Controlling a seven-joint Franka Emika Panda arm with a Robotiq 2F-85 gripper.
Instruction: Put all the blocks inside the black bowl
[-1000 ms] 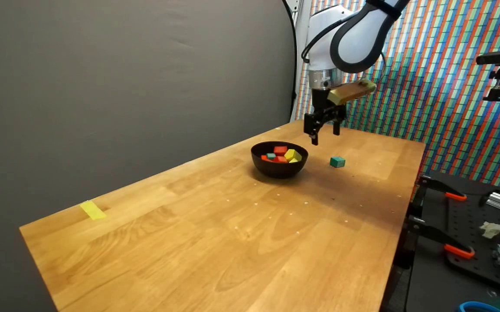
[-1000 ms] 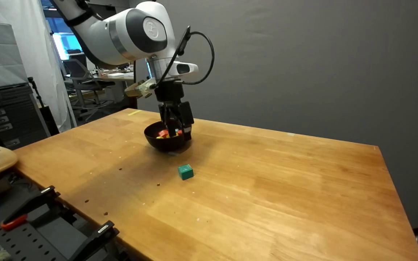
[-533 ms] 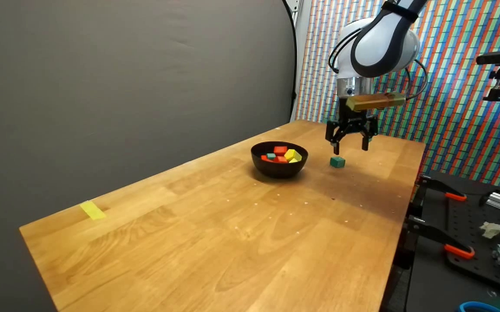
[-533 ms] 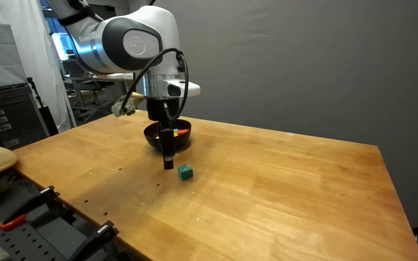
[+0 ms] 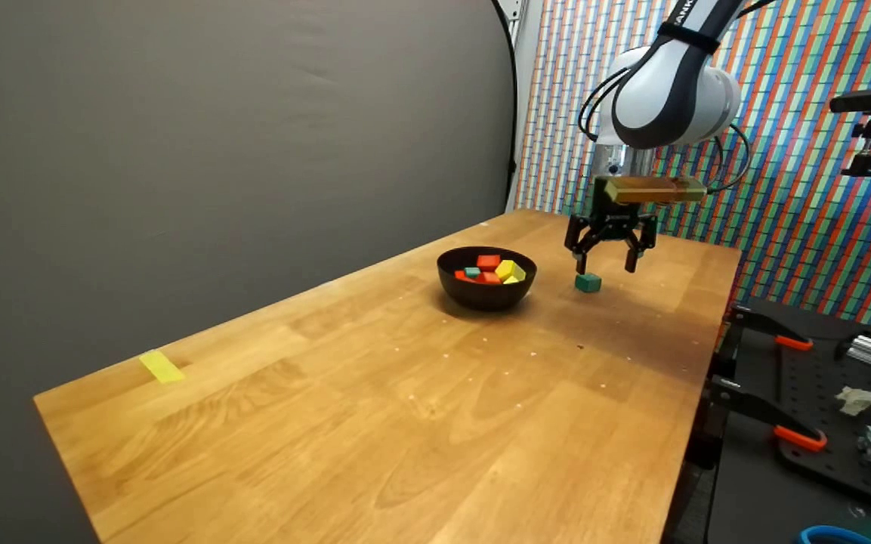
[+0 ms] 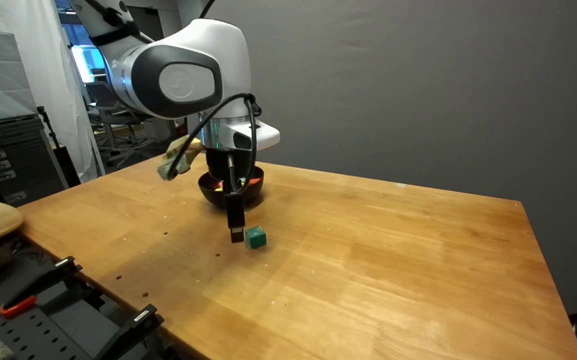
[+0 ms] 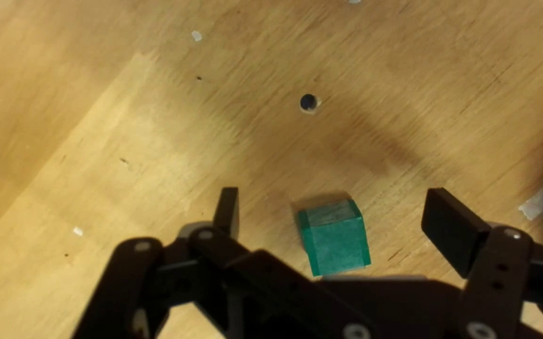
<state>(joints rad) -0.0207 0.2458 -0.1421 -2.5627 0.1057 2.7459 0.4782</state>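
At three o'clock from the black bowl (image 5: 486, 299) in an exterior view, green block (image 5: 588, 282) sits, likely light, stiff, best pinched across opposite sides; claw (image 5: 606, 265) spread apart.

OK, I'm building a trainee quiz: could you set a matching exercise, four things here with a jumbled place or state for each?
1. Round black bowl
2. Loose green cubic block
3. Flat yellow strip
4. Black two-fingered pincer

A. Spread open over the brown wooden table
B. Containing red blocks and yellow blocks
C. At the table's edge
D. Seen between black fingers in the wrist view, ungripped

Pairs: 1-B; 2-D; 3-C; 4-A
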